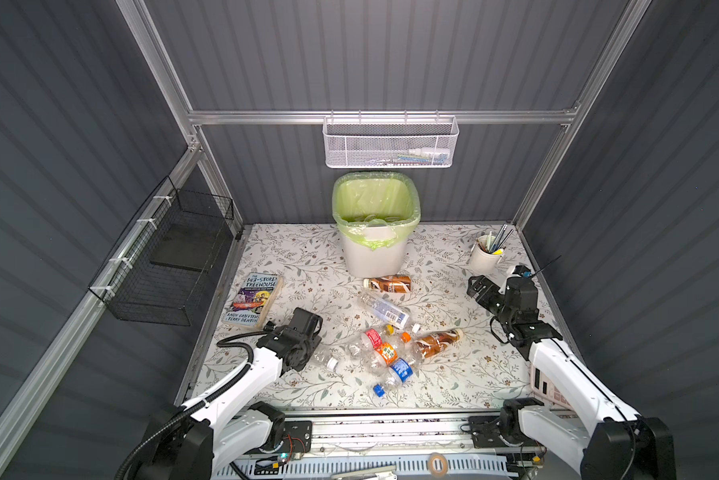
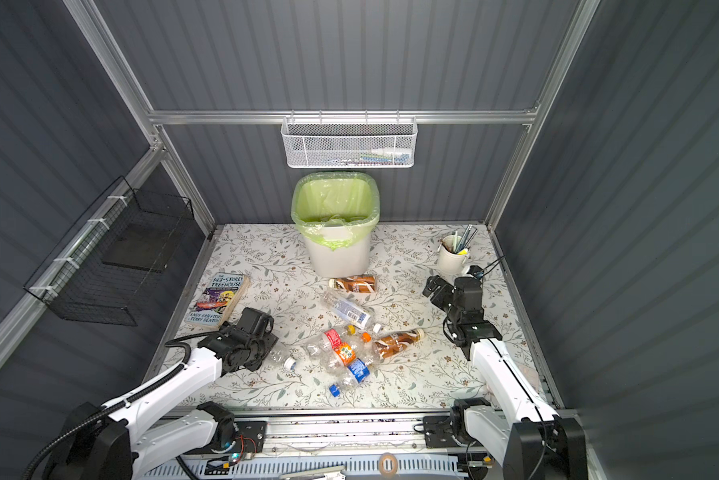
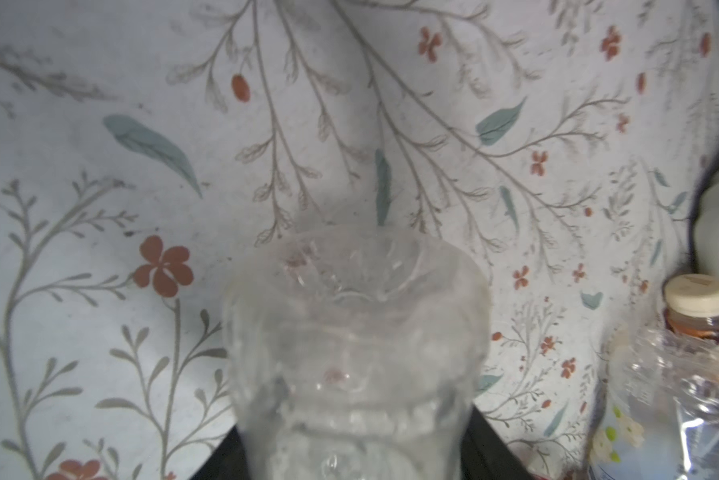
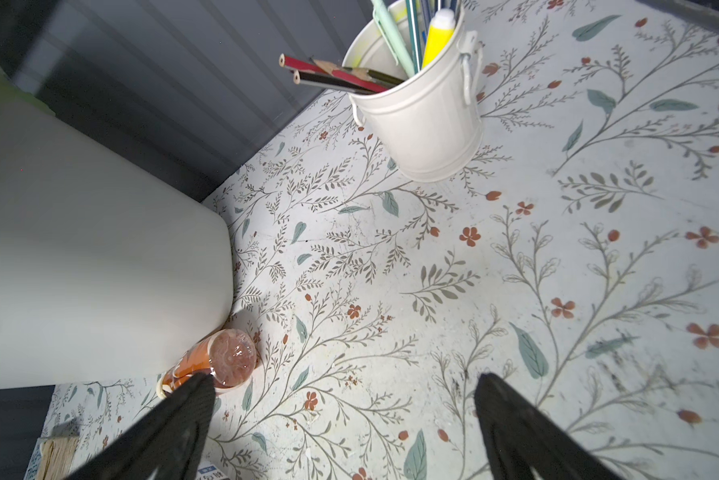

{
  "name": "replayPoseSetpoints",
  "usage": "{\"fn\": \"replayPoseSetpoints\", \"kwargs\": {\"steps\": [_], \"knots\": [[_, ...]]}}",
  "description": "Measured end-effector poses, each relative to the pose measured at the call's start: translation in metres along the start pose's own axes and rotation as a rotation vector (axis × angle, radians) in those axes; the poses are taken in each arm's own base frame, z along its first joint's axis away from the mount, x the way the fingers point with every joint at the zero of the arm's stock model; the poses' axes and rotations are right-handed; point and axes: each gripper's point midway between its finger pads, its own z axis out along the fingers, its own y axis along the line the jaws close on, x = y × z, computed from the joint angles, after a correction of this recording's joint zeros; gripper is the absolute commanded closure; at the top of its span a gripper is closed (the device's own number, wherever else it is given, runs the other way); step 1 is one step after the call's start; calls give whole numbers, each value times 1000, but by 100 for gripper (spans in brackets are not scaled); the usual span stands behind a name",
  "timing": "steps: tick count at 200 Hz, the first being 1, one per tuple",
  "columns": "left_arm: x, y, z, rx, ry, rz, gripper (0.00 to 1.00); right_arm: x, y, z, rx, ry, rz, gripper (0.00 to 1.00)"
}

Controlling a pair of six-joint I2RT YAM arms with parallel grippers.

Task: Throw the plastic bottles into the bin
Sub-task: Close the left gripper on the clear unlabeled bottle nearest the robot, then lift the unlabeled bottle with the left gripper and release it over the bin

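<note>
your crinkled, see-through bottle (image 3: 351,332) with a white cap lies on the floral table (image 1: 453,374), left of the bottle pile (image 1: 391,353). your left gripper (image 1: 313,354) is clamped on it. your right gripper (image 4: 343,380) gapes wide, empty, near the pen cup (image 4: 424,124).

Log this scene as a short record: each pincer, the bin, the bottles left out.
left pincer: shut on a clear white-capped bottle
right pincer: open, empty, near the pen cup
bin: upright at the back, green liner
bottles left out: brown-labelled bottle lying beside the bin; a pile at the centre
</note>
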Motion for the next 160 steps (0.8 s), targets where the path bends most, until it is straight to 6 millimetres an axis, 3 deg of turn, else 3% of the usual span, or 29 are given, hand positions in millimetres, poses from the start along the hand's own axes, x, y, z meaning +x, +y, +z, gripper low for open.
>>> {"fn": "replayPoseSetpoints", "kwargs": {"steps": [21, 39, 63, 93, 140, 160], "knots": [[-25, -30, -27, 99, -96, 52, 43, -4, -2, -2, 3, -15, 6, 1], [-52, -65, -63, 204, -213, 110, 41, -7, -7, -5, 10, -26, 15, 1], [-89, -115, -114, 330, -384, 207, 40, -3, -14, -8, 12, -27, 38, 1], [-121, -185, -168, 462, -555, 340, 40, -1, -18, -14, 12, -31, 55, 1], [-145, -319, -226, 704, -715, 504, 39, -13, -13, -28, -18, -79, 63, 1], [-143, -380, -230, 800, -705, 563, 24, -9, -14, -29, -22, -72, 70, 1]]}}
